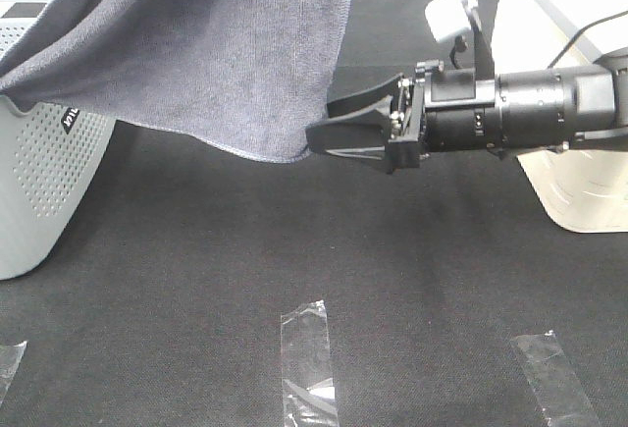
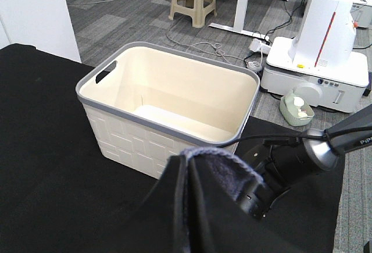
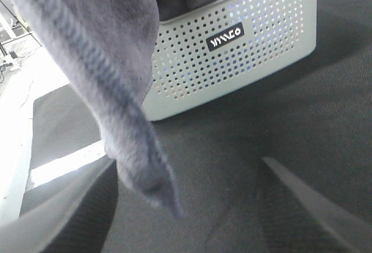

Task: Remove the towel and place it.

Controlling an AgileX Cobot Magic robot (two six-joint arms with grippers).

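Note:
The grey-lavender towel hangs from above the top left of the exterior high view, its lower corner free over the black table. The left wrist view has a fold of the towel bunched right at my left gripper, whose shut fingers pinch it. From the right, my right gripper reaches in level, jaws apart, tips at the towel's lower right edge. In the right wrist view the towel's hemmed corner dangles between the two open fingers, nearer one of them and not pinched.
A pale perforated basket stands at the left under the towel. A cream basket with a grey rim stands at the right, behind the right arm. Strips of clear tape lie on the table's near side.

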